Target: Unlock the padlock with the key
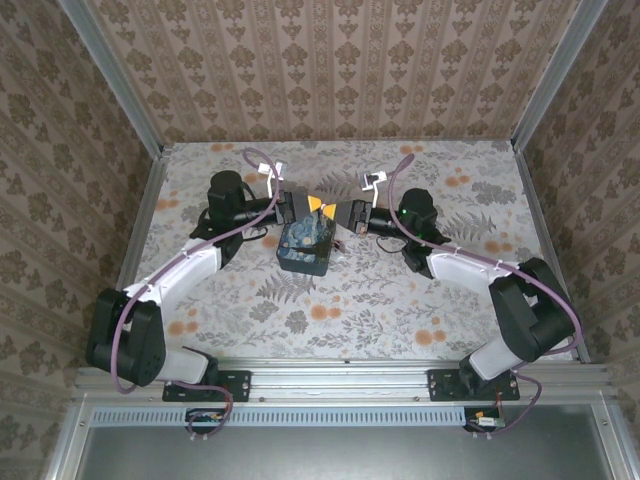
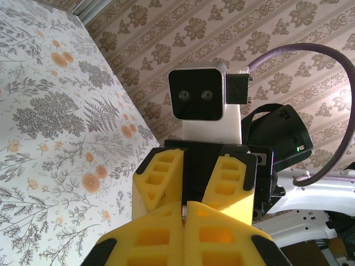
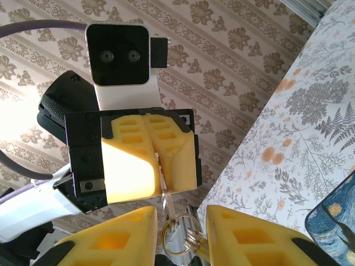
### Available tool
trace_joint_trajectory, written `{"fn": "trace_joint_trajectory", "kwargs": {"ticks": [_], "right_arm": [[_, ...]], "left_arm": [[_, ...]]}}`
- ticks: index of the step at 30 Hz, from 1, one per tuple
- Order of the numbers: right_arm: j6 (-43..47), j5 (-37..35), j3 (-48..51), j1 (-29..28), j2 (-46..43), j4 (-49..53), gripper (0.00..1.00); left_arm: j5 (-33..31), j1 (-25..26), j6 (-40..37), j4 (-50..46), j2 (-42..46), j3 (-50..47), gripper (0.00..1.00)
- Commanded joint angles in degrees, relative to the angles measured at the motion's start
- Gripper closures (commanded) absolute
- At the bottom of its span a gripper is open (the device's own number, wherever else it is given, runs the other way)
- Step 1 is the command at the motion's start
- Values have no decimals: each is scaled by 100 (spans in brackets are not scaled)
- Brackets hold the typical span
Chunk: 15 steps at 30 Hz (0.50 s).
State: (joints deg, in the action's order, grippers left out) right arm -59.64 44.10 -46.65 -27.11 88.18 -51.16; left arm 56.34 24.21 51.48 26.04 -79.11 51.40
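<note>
Over the floral table (image 1: 400, 300), between papered walls (image 1: 330, 70), the left pincer (image 1: 318, 205) faces the right pincer (image 1: 348, 214) above the padlock (image 1: 305, 250). The left is clamped shut on the key (image 3: 163, 185). The right stands part-open around its ring (image 3: 176, 239).

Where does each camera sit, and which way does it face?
Top external: above and behind the bases, looking down at the table, the padlock and both arms.
Left wrist: looking past its own shut fingers at the right end effector.
Right wrist: looking past its own parted fingers at the left end effector, which pinches the key.
Shared: the wrist views face each other; only top shows the padlock.
</note>
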Motion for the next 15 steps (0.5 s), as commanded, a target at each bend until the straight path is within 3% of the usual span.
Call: {"fn": "trace_joint_trajectory", "kwargs": {"ticks": [1, 8, 15], "right_arm": [[-99, -32, -213, -48, 93, -350, 70], [-170, -41, -184, -57, 107, -496, 80], [-279, -24, -74, -57, 71, -927, 95]], "left_arm": [[70, -45, 81, 208, 175, -59, 100], [63, -47, 90, 225, 195, -86, 100], [17, -56, 147, 326, 186, -155, 100]]}}
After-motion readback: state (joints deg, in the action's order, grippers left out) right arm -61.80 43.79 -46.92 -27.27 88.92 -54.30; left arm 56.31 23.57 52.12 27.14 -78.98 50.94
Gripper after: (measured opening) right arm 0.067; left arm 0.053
